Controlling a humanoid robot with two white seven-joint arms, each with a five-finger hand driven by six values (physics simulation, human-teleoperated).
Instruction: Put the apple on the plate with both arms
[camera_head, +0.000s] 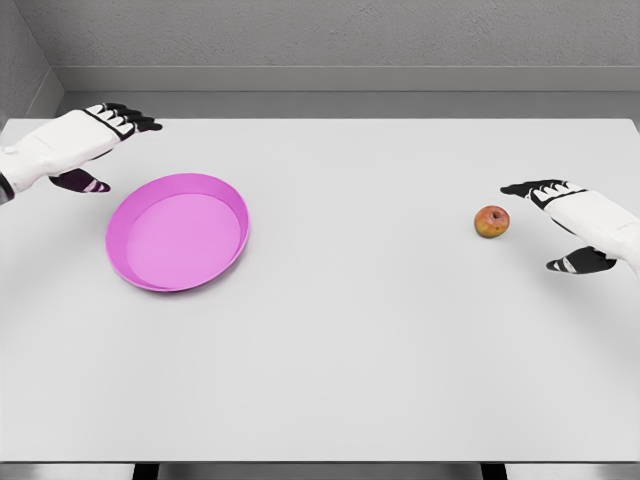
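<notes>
A small red-yellow apple (491, 222) lies on the white table at the right. My right hand (553, 226) hovers just to its right, fingers spread and open, not touching it. A pink plate (232, 196) sits on the table's left half, with nothing in it. My left hand (108, 150) is above and to the left of the plate, near the far left edge, fingers extended and open, holding nothing.
The white table (380, 330) spans the whole view, with its front edge at the bottom. A grey wall (340, 40) runs behind its far edge.
</notes>
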